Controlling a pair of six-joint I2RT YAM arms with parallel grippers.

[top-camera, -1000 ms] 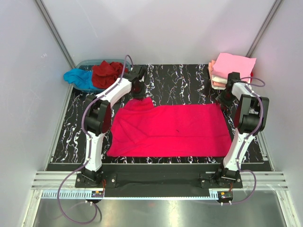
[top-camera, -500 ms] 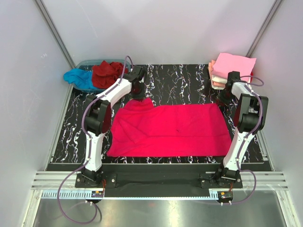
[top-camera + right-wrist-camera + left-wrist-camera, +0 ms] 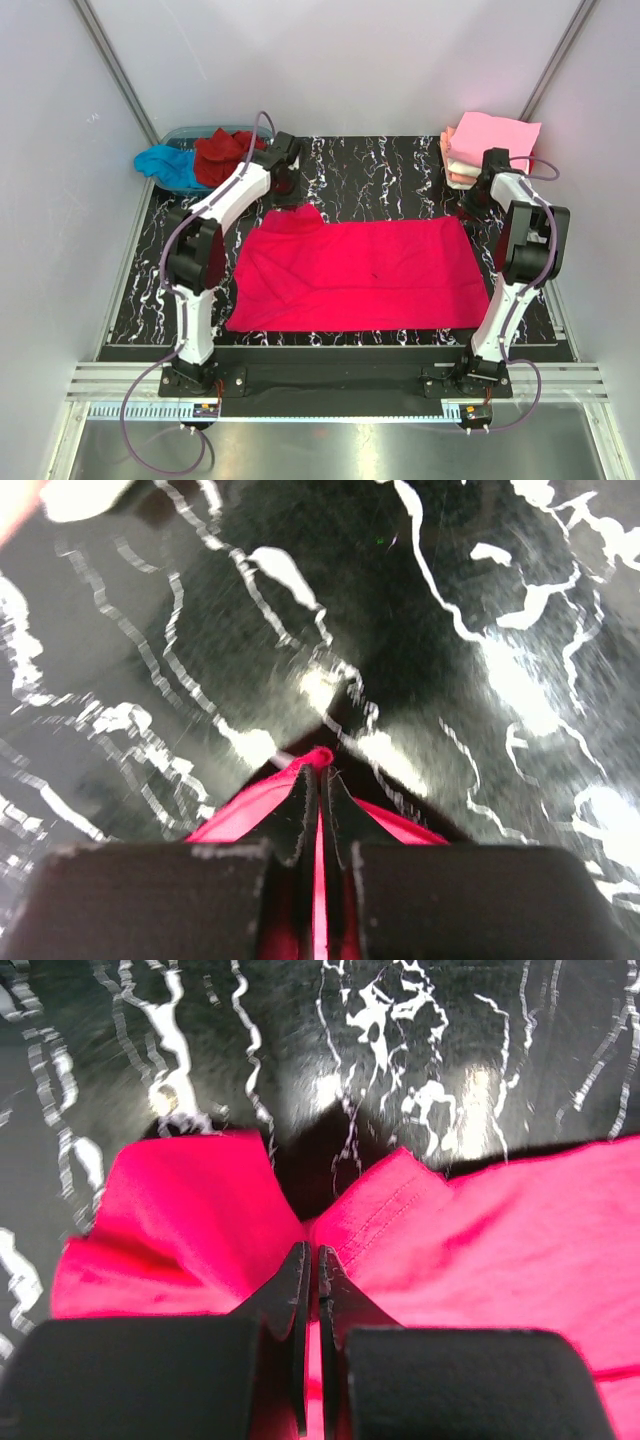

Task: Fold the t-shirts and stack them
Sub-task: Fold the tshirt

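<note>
- The bright pinkish-red t-shirt [image 3: 360, 275] lay spread across the middle of the black marbled desk [image 3: 380, 170], fairly flat, with its far-left corner bunched and raised.
- The left arm [image 3: 235, 195] reached to that far-left corner. In its wrist view the jaws were clenched on a pinch of the shirt's fabric [image 3: 500, 1230], with a hemmed edge just to the right.
- The right arm [image 3: 512, 188] reached to the far-right corner. Its jaws were pressed together on a thin fold of the same red cloth [image 3: 250, 805], with bare desk [image 3: 450, 560] beyond.
- A clear blue-tinted tub [image 3: 180, 133] sat at the far-left corner, just beside the left wrist. A dark red tee [image 3: 225, 155] was heaped in it and a turquoise tee [image 3: 160, 162] spilled over its left side.
- A stack of folded tees [image 3: 490, 135], pale pink on top, stood at the far-right corner, close behind the right wrist.
- White panel walls [image 3: 60, 200] hemmed in the desk on both sides and at the back.
</note>
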